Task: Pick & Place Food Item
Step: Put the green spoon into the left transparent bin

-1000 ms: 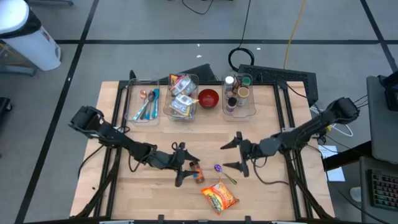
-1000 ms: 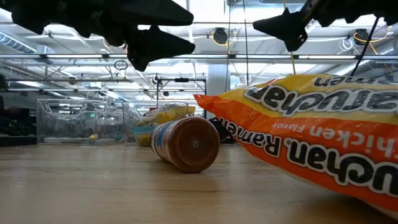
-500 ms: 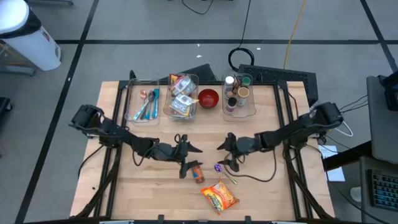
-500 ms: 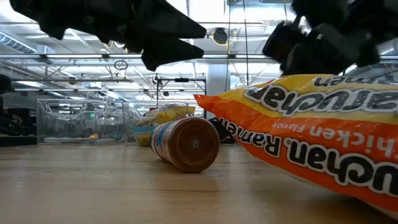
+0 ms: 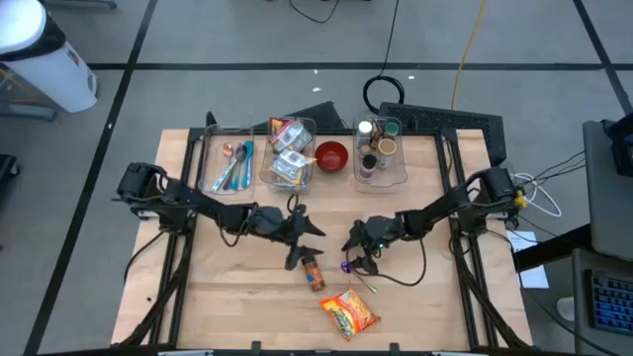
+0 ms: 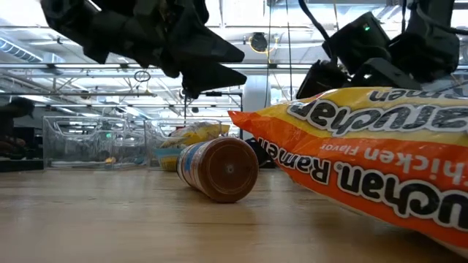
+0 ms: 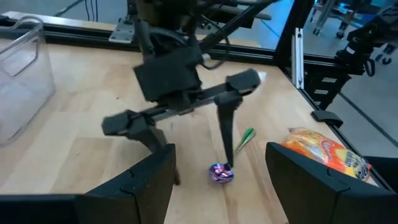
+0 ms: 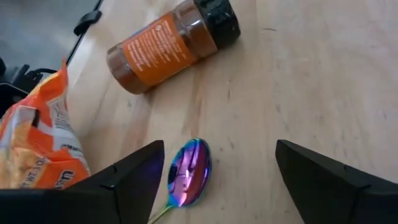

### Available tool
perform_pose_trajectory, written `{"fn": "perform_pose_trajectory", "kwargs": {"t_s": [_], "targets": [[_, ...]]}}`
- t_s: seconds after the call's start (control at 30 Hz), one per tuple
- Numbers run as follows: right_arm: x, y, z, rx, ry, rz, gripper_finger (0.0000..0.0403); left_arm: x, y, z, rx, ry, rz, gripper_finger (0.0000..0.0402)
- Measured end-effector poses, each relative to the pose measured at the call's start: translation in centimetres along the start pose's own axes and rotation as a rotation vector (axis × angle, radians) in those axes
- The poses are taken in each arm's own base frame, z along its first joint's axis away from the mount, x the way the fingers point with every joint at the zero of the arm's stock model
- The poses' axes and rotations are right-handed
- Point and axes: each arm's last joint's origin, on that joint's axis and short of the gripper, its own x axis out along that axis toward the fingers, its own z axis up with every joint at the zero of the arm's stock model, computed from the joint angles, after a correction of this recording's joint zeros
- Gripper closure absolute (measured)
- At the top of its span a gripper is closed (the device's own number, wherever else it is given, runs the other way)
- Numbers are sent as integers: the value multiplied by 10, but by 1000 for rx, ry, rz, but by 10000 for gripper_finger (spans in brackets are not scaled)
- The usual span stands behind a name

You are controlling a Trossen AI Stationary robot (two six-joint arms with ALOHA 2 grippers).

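Note:
A brown spice jar (image 5: 314,272) with an orange label lies on its side on the wooden table; it also shows in the low view (image 6: 219,169) and the right wrist view (image 8: 168,43). An orange ramen packet (image 5: 348,311) lies near the front edge. An iridescent spoon (image 8: 189,171) with a green handle (image 7: 247,135) lies flat to the right of the jar. My left gripper (image 5: 303,245) is open and empty, just beyond the jar's far end. My right gripper (image 5: 354,253) is open and empty, directly over the spoon's bowl (image 5: 347,267).
At the far edge stand a clear bin of cutlery (image 5: 229,163), a clear bin of packets (image 5: 289,153), a red bowl (image 5: 331,155) and a clear bin of jars (image 5: 381,148). Bare wood lies to the left and right of both grippers.
My left gripper has moved from over the jar toward the table's far edge and a little right. My right gripper has come down to just above the spoon. The jar, spoon and packet have stayed in place.

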Motion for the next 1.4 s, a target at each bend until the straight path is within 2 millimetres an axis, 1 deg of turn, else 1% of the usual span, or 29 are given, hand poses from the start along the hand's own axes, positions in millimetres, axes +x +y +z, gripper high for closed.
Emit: {"fn": "perform_pose_trajectory", "kwargs": {"t_s": [0.27, 0.43, 0.63, 0.83, 1.0, 1.27, 1.3, 1.4], "targets": [[8, -3, -5, 41, -11, 9, 138, -2, 23, 3, -29, 13, -57, 144], [10, 4, -9, 48, 0, 19, 158, -4, 31, 4, -38, 13, -72, 144], [12, 10, -12, 43, 19, 35, 179, -4, 34, 5, -53, 13, -73, 144], [12, 10, -14, 37, 21, 17, 211, -4, 33, 4, -70, 15, -80, 144], [12, 8, -16, 15, 39, -22, 261, -4, 31, 4, -70, 16, -84, 144], [12, 7, -17, -11, 39, -46, 388, -4, 31, 4, -70, 16, -83, 144], [12, 8, -16, -18, 30, -40, 394, -4, 31, 4, -70, 16, -83, 144], [12, 7, -13, -38, 0, -24, 392, -4, 31, 4, -70, 16, -83, 144]]}}
